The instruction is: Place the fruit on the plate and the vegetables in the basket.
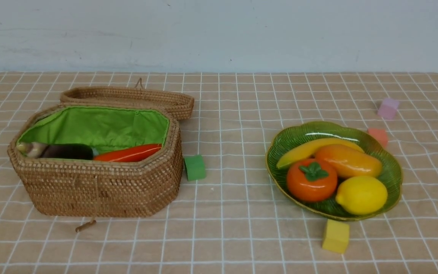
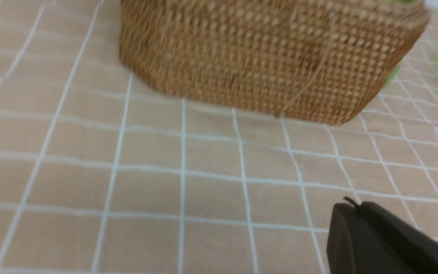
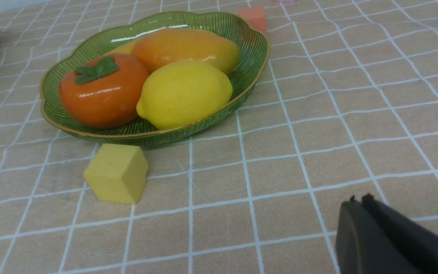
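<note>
Four fruits [image 1: 350, 161] fill the plate [image 1: 392, 173] at right; vegetables [image 1: 129, 153] lie in the basket [image 1: 97, 186] at left. Both grippers [image 2: 350, 207] [image 3: 357, 201] are pressed together, empty, near their containers without touching them.

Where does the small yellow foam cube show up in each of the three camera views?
Front view: small yellow foam cube on the checked cloth, just in front of the green glass plate, near its lemon end.
Left wrist view: not in it.
Right wrist view: cube just before the plate, apart.
Shared landmark: glossy yellow lemon.
</note>
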You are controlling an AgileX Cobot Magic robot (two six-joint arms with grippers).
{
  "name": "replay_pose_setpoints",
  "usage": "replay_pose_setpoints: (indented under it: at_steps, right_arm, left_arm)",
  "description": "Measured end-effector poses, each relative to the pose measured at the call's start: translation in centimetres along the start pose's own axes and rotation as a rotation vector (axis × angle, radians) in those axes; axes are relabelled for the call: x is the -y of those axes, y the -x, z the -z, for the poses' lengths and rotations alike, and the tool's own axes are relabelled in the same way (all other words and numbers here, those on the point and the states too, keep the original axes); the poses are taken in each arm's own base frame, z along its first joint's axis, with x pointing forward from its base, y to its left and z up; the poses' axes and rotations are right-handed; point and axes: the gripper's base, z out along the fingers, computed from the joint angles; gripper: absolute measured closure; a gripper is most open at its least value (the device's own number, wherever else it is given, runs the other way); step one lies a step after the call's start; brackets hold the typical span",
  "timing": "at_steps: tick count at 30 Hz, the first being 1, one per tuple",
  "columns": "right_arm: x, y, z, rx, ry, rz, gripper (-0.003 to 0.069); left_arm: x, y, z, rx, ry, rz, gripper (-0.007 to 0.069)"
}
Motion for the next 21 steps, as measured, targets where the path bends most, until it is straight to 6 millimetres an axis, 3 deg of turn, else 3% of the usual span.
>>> replay_pose_setpoints:
  at_steps: [6,21]
  right_arm:
    - [0.00,0.00,0.00,0.000,0.000,0.000,0.0643]
    - [0.00,0.00,0.00,0.000,0.000,0.000,0.0626]
  left_arm:
    - [0.05,0.00,0.00,-0.002,-0.009,0.140,0.0637]
    - [0.05,0.00,0.00,-0.001,-0.008,0.152,0.0637]
